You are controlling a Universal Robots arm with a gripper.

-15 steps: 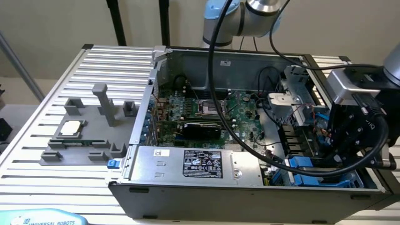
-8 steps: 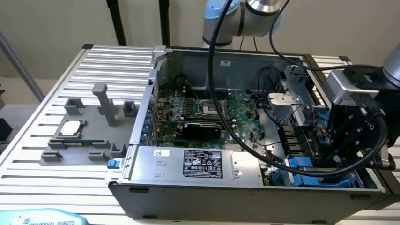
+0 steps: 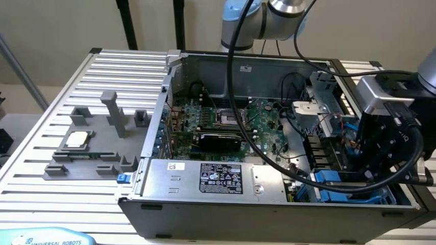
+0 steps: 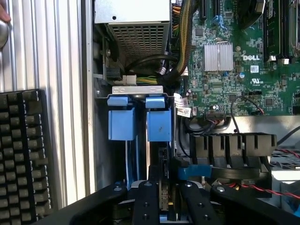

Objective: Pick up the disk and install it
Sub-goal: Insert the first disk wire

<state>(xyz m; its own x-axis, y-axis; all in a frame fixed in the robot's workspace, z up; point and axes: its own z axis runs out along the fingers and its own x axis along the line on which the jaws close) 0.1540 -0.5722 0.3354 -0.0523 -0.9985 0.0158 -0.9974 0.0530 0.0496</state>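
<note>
Exterior view: the gripper hangs low inside the open computer case, at the exterior view's right, above blue brackets. Wrist view: the jaws are closed on the disk, held on edge, beside two blue bay handles near the motherboard.

A ribbed aluminium worktable of long parallel slats stands before a plain beige wall, under even, soft indoor light. Dark vertical posts rise behind the table's far edge, and a slanted grey metal pole crosses the exterior view's left. In the wrist view, a black keyboard lies on the slatted surface.
</note>
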